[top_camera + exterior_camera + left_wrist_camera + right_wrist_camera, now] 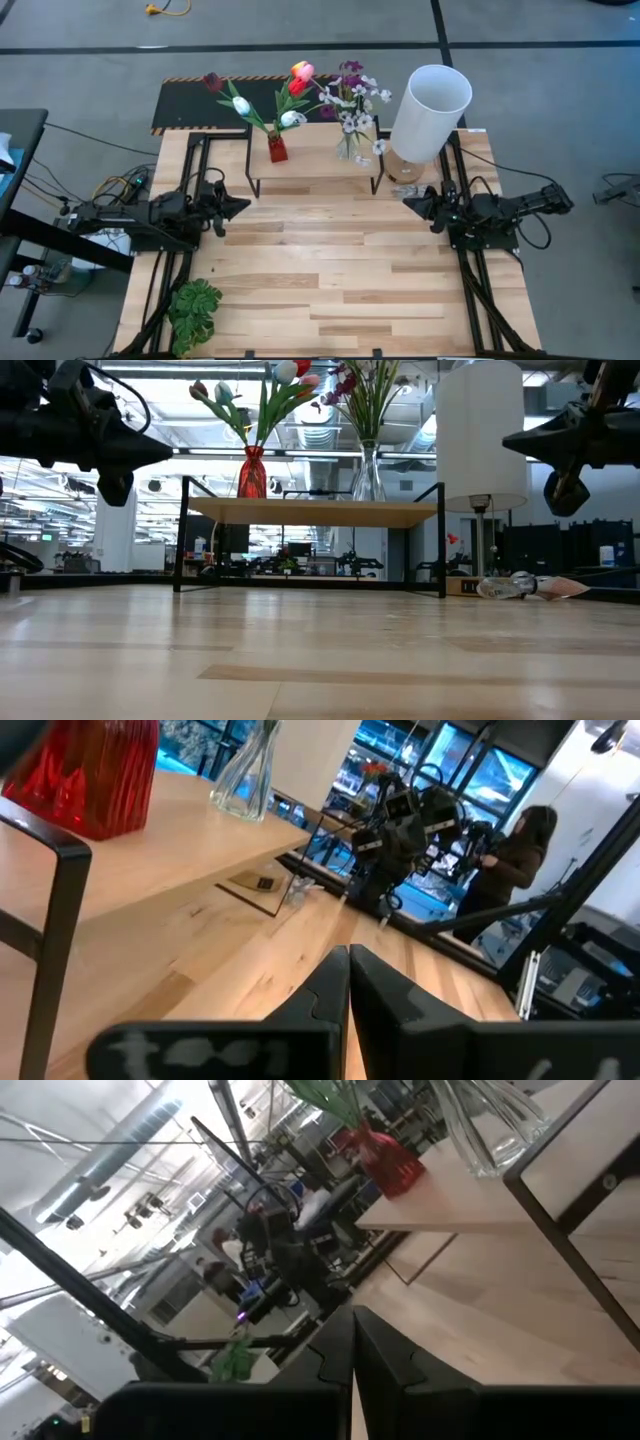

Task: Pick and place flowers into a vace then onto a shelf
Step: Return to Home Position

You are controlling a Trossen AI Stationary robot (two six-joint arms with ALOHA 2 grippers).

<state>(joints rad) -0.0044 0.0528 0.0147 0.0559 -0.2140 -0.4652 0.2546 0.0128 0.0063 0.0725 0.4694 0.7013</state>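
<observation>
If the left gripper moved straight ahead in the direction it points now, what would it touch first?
Probably the right gripper, which faces the left gripper across the table. The line seems to pass just in front of the shelf, but the margin is unclear.

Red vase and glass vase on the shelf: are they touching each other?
Apart. The low view shows the red vase and glass vase standing on the shelf with a wide gap between them.

- The table [330, 260] is lit evenly from above.
- Only a soft, short shadow is cast below the shelf [315, 165].
- In the low view, the arms [80, 420] are reduced to dark silhouettes against the bright ceiling [170, 420].
- The lampshade [430, 100] is rendered nearly glaring white.
</observation>
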